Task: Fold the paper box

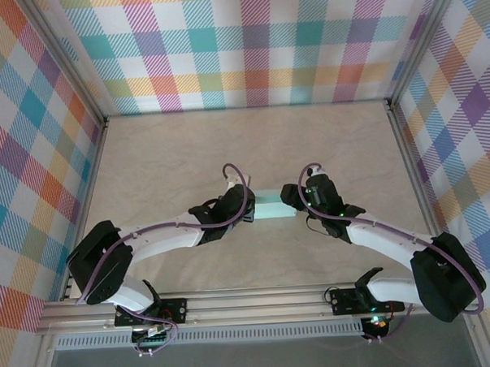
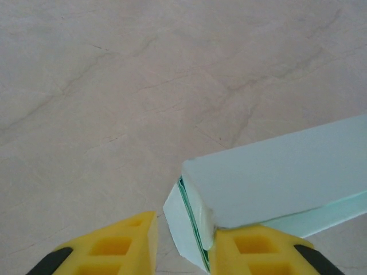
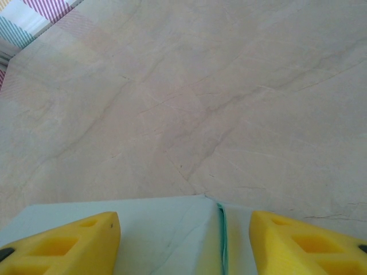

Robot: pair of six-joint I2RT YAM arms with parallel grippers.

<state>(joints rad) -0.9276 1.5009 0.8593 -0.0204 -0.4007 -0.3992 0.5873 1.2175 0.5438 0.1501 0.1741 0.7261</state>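
Paper box (image 1: 272,208) mid-frame from above, a gripper at each end.
Wrist views clarify the jaws: left gripper (image 2: 183,232) apart, one finger touching the box's flapped end; right gripper (image 3: 184,229) apart over the other end.

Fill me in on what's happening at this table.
A robot is folding a pale mint paper box in the middle of the table. Its left gripper sits at the box's left end, fingers apart, one finger against the box beside a loose end flap. The right gripper sits over the opposite end, fingers open.
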